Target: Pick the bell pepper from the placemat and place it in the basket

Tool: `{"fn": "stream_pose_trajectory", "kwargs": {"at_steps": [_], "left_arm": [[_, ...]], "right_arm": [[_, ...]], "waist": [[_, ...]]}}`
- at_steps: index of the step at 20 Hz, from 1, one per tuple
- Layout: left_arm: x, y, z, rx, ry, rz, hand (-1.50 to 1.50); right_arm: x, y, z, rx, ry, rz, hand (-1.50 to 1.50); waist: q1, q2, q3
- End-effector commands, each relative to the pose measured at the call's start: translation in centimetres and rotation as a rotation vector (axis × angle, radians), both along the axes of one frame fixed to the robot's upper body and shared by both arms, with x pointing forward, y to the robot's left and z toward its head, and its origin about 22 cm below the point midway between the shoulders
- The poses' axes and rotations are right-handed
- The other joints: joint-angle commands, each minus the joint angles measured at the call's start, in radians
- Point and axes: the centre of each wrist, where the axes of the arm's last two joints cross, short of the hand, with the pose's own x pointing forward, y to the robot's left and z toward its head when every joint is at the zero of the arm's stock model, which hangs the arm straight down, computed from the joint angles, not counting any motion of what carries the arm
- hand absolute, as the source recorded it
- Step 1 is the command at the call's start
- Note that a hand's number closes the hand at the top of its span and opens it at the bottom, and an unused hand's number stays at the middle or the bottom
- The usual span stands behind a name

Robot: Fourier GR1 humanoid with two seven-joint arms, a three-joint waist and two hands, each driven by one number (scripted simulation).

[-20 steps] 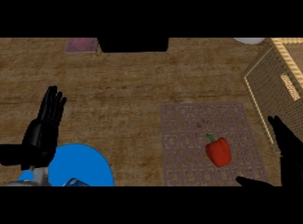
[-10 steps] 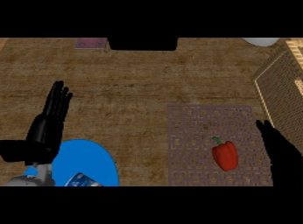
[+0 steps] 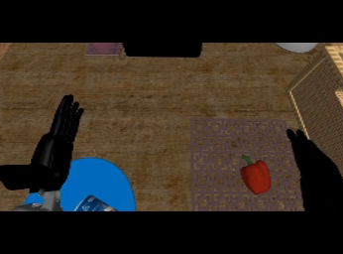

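Reach step: my right hand (image 3: 322, 168), fingers straight, sits just right of the red bell pepper (image 3: 256, 175) on the brown woven placemat (image 3: 226, 136). Next I curl round it, then lift toward the wicker basket (image 3: 328, 89). Left hand (image 3: 54, 146) rests, fingers released.

Glossy red pepper (image 3: 256, 176) on woven placemat (image 3: 226, 139); wicker basket (image 3: 328, 99); rough wood-grain counter (image 3: 167, 94).

The bell pepper (image 3: 256, 175) lies on the placemat (image 3: 218, 149), left of the basket (image 3: 328, 99).
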Motion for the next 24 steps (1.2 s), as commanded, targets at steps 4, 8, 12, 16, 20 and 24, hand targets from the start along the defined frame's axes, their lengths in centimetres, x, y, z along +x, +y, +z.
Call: {"fn": "stream_pose_trajectory", "kwargs": {"at_steps": [4,8,12,16,20,24], "left_arm": [[0.1,0.8,-0.5,-0.013,0.005,0.017,0.00],[1.1,0.2,-0.7,0.000,-0.010,0.001,0.00],[-0.6,0.1,-0.8,-0.001,0.009,0.003,0.00],[-0.9,0.2,-0.7,-0.005,0.007,0.006,0.00],[1.1,-1.1,-0.4,-0.005,0.004,0.010,0.00],[0.7,1.6,1.4,0.001,0.001,0.012,0.00]], "right_arm": [[-0.1,2.1,0.3,-0.048,0.133,-0.146,-1.50],[0.6,3.1,-1.4,-0.031,0.137,-0.115,-1.50],[1.0,3.9,-1.3,-0.032,0.134,-0.112,-1.50],[1.9,3.7,-3.9,-0.084,0.133,-0.131,-1.50],[2.4,6.1,-2.5,-0.093,0.114,-0.141,-1.50],[1.2,4.0,-2.6,-0.086,0.126,-0.137,-1.50]], "waist": [[-0.008,0.000,0.002],[-0.011,0.001,0.004],[-0.006,0.000,0.004],[-0.006,0.000,0.004],[-0.008,0.002,0.004],[-0.010,-0.001,0.004]]}}
